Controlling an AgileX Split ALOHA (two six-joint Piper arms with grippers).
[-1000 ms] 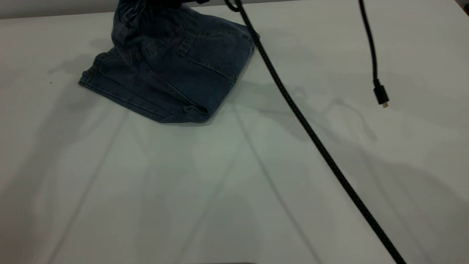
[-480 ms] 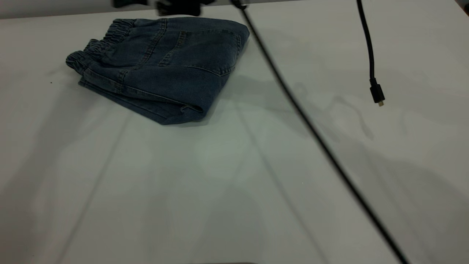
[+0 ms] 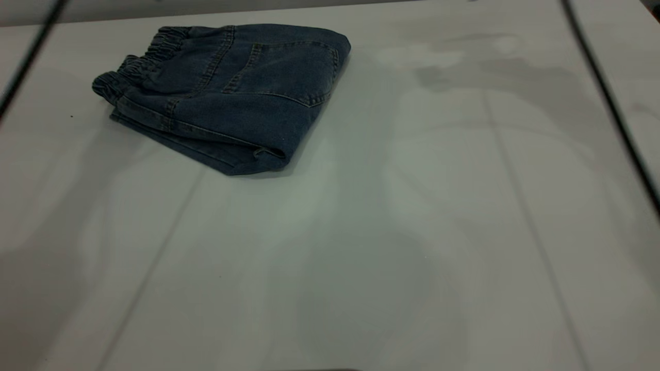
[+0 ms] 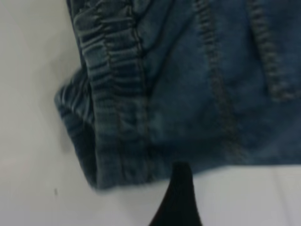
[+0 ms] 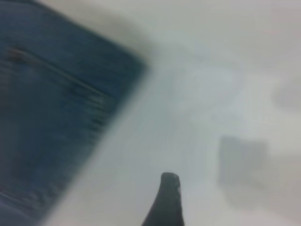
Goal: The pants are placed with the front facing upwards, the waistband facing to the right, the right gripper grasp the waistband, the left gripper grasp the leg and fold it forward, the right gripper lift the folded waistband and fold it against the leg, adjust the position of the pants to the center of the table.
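Note:
The pants (image 3: 232, 98) lie folded at the far left of the table (image 3: 361, 232), dark back and patch pocket up. Their ruffled waistband (image 3: 149, 59) runs along the fold's left end. Neither gripper shows in the exterior view. In the left wrist view, my left gripper (image 4: 233, 202) hovers just off the pants' edge (image 4: 188, 70), near the waistband (image 4: 113, 94). One black finger (image 4: 178, 200) shows, holding nothing. In the right wrist view, my right gripper (image 5: 211, 197) is over bare table beside the pants (image 5: 56, 117). One finger (image 5: 165, 202) shows, empty.
A blurred dark cable (image 3: 28, 62) crosses the far left corner. Another cable (image 3: 613, 113) runs down the right side. Bare white table spreads in front of and to the right of the pants.
A second ago the waistband hung lifted; it was then laid onto the legs and let go. Since then the black gripper at the top edge left the view and the cables swung outward.

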